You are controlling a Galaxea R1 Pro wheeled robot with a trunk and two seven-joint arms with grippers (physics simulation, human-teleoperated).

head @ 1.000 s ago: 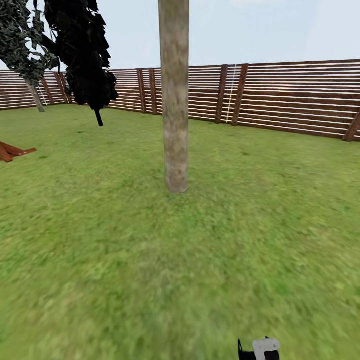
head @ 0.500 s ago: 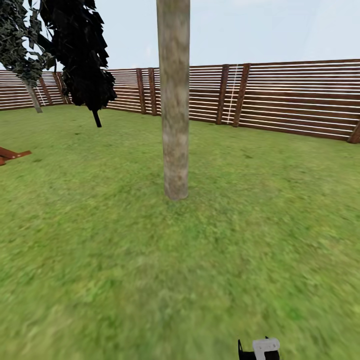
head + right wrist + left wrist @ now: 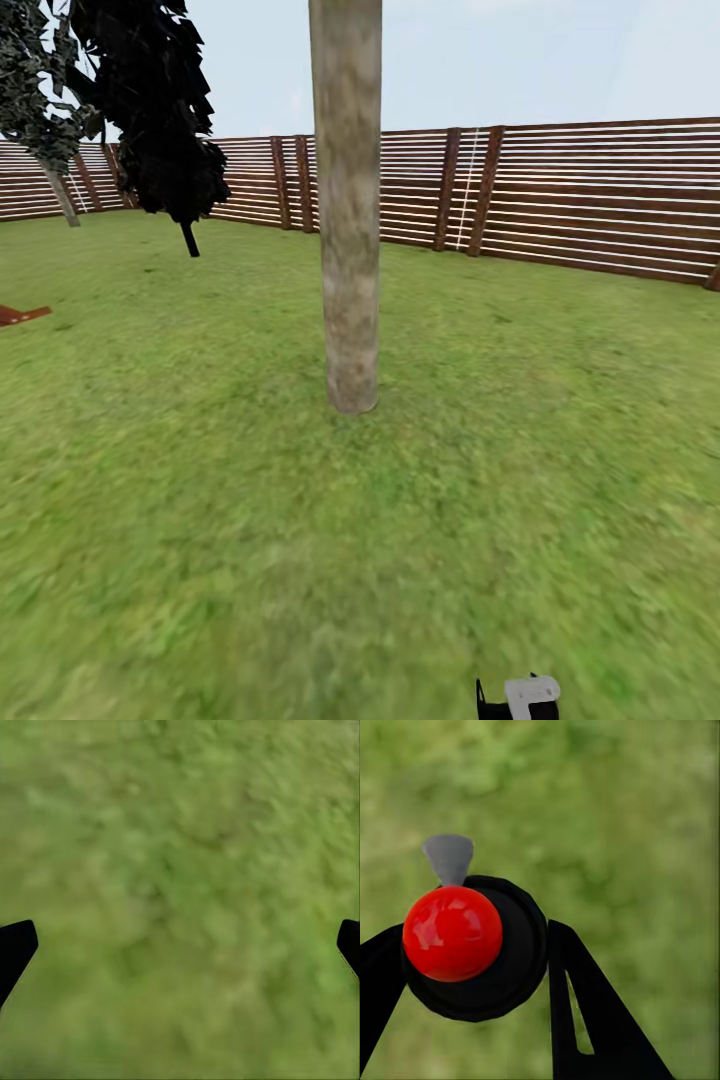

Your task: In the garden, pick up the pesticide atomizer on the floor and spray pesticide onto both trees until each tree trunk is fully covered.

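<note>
Count from the head camera: you are facing one thick, pale grey-beige mottled tree trunk standing upright in the blurry green grass floor, straight ahead. A second pale-trunked tree with jagged dark green foliage is standing far off to the left near the brown slatted wooden fence. One black-leaved tree with a thin black trunk is standing between them. One reddish-brown object is lying at the left edge of the lawn; what it is cannot be told.

One small dark round pesticide atomizer with a glossy red ball on top and a grey nozzle is sitting between the black fingers of your left tool, which are pressing against its sides, over the grass.

Your right tool is hanging over bare grass, its two black fingertips standing wide apart, nothing between them.
</note>
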